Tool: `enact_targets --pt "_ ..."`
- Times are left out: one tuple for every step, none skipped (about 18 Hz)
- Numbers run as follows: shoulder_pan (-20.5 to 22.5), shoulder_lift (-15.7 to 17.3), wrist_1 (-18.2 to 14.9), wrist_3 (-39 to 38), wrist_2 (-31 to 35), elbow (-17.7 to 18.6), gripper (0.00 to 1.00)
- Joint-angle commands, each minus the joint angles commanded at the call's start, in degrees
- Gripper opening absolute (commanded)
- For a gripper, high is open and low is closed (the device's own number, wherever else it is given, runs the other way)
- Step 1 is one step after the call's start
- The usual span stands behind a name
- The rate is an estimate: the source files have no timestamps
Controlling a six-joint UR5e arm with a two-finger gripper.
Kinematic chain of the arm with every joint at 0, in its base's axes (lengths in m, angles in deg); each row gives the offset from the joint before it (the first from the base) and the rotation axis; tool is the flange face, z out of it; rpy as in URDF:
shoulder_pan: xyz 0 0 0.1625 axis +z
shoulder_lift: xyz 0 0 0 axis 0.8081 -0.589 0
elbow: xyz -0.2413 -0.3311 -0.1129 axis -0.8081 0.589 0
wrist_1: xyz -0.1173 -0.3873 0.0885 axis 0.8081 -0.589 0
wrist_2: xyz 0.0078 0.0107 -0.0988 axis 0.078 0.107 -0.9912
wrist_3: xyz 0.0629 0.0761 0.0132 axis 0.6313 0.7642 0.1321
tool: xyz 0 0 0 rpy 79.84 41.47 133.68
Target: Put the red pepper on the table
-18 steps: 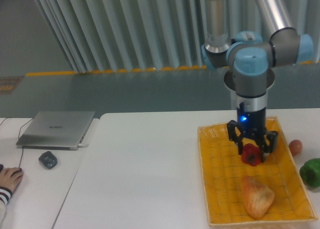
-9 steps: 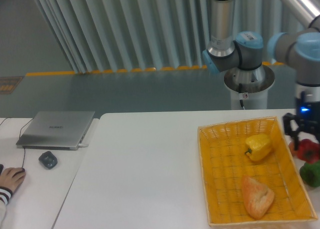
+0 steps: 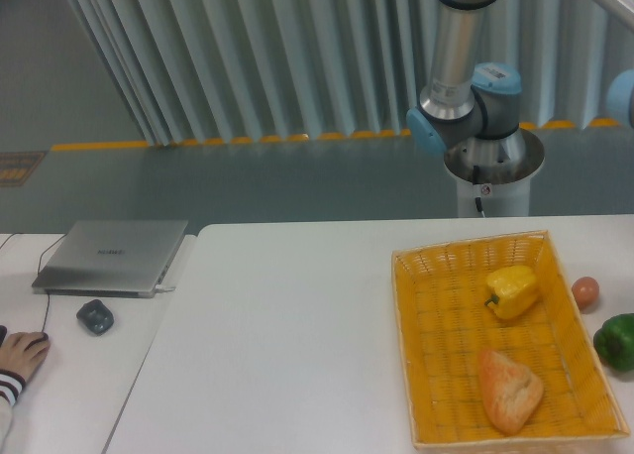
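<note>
Red pepper and gripper are both outside the current camera view, so the pepper's look, its exact place and the state of the fingers (spread or pinching) cannot be told. Only the arm is seen, rising from its round base at twelve o'clock of the basket, with one blue joint cut off by the right edge.

On the white table the yellow woven basket tray is seen at the right. A yellow pepper lies in its two o'clock part, and a piece of bread lies towards its six o'clock edge, apart from the yellow pepper. Outside the basket, at three o'clock, a small reddish round fruit rests just beside the rim, and a green pepper sits at four o'clock, partly cut by the frame edge. At nine o'clock, on a separate desk, a closed laptop, a mouse and a person's hand are seen.

A second ago the small glossy red pepper was pinched between the fingers above the basket, hiding the yellow pepper behind it. Half a second ago it had been carried past the basket's three o'clock rim, just above the green pepper. Since then gripper and pepper have been taken out of view to the right (nothing else has shifted).
</note>
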Motion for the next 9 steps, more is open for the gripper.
enact_targets --pt "0.7 -0.61 0.17 1.85 0.0 0.0 0.37" --pt "1.58 -1.05 0.26 3.43 0.0 0.0 0.37" --pt "2.2 -1.41 0.35 4.84 0.0 0.09 0.37" --pt "2.73 -2.11 0.61 6.16 -0.09 0.09 0.38" --pt "2.91 -2.9 0.96 6.52 -0.09 0.17 0.38" --pt "2.91 -3.77 2.1 6.44 -0.09 0.26 0.39" --pt "2.74 -4.39 2.98 6.44 -0.09 0.26 0.4" --pt "2.56 -5.1 3.69 6.35 -0.09 0.26 0.42" --pt "2.47 -5.8 4.48 6.35 -0.09 0.26 0.43"
